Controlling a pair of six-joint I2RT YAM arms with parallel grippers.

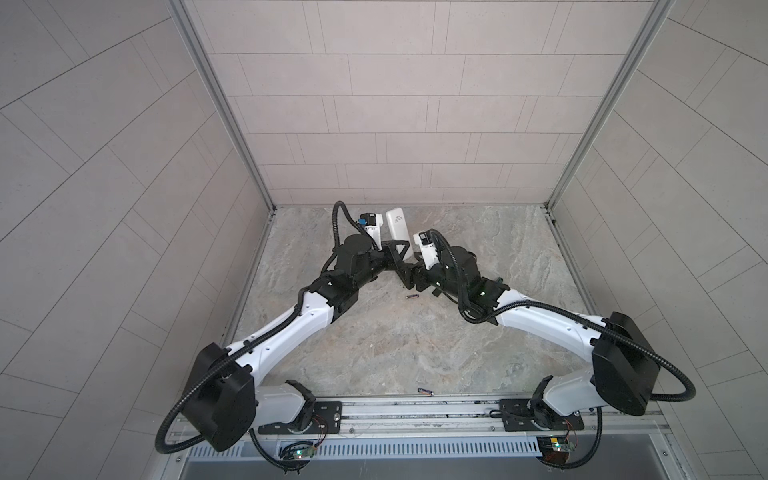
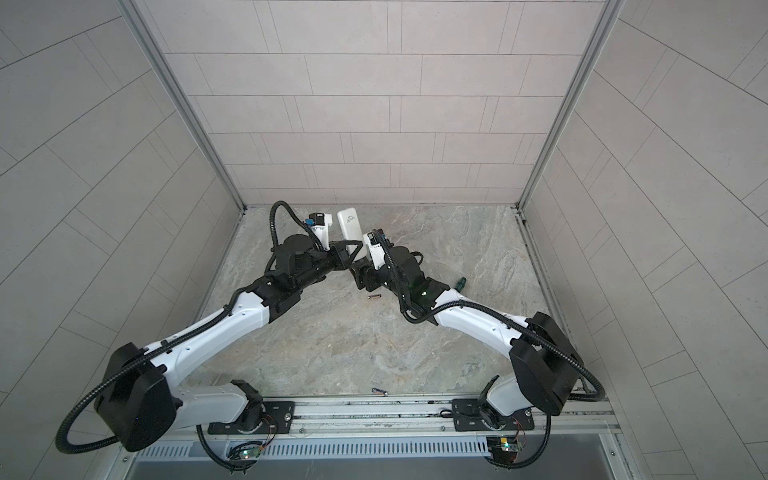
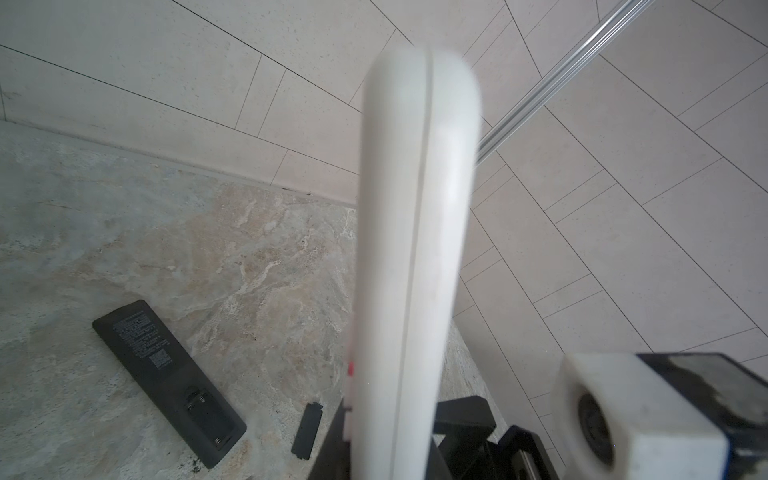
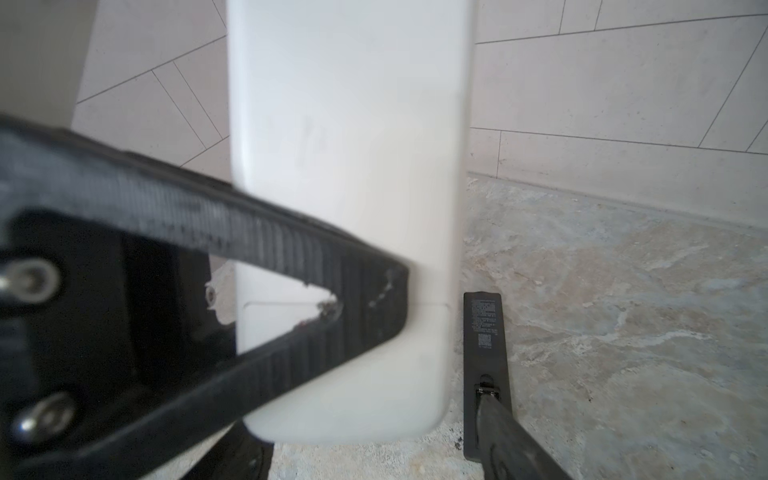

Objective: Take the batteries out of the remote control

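Left hand (image 1: 398, 255) clamped white remote (image 1: 397, 226) upright above counter (image 1: 374, 345). Right hand (image 1: 409, 270) stood wide at its lower end. One battery (image 1: 412, 296) lay nearby, second battery (image 1: 424, 390) at near edge.

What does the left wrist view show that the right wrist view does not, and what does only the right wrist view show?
Only the left wrist view: the white remote seen edge-on with its seam, a small black cover plate lying on the table, and the other arm's wrist camera.
Only the right wrist view: the white remote's broad back face, with the left pincer closed across it.
Both: the white remote, the table, and the black remote lying back-up, its printed label visible.
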